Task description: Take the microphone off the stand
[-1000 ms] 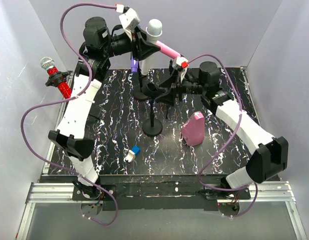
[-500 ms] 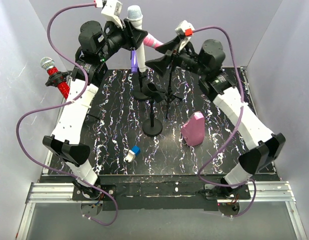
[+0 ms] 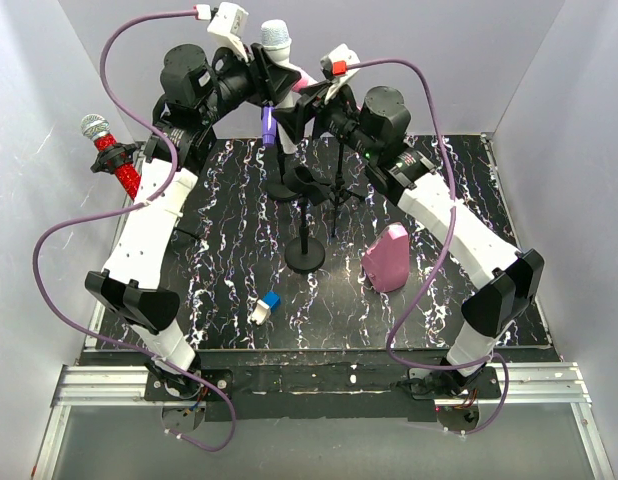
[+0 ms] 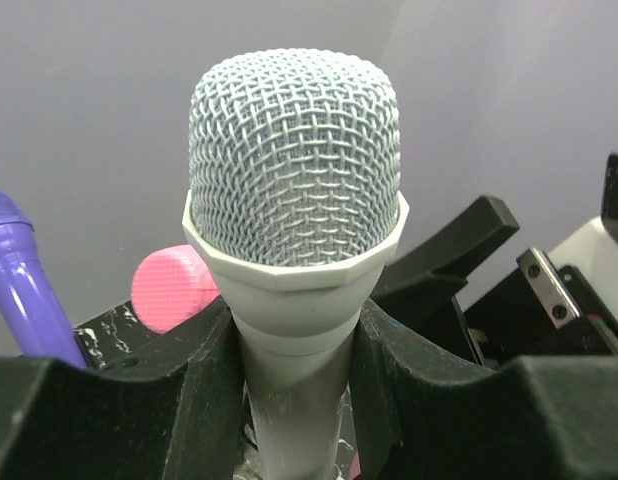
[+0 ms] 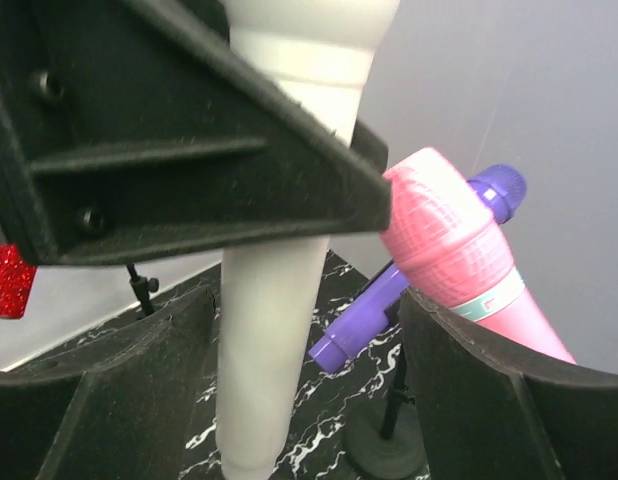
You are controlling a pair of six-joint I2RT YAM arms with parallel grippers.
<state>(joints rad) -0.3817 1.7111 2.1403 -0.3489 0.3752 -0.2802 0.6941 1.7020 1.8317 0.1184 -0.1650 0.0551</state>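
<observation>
high above the table [image 3: 229,250], left gripper [image 4: 294,385] clamps microphone [image 4: 294,170].

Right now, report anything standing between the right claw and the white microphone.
Nothing visible: the white microphone hangs inside the open right claw. The left claw grips it higher up; the pink microphone sits beside it.

The white microphone [image 5: 264,350] stands between the right gripper's [image 5: 304,300] spread jaws, with narrow gaps on either side. The left gripper's [image 4: 294,370] finger [image 5: 169,130] bars the way above, and the pink microphone [image 5: 449,240] and purple microphone [image 5: 359,325] crowd its right.
</observation>
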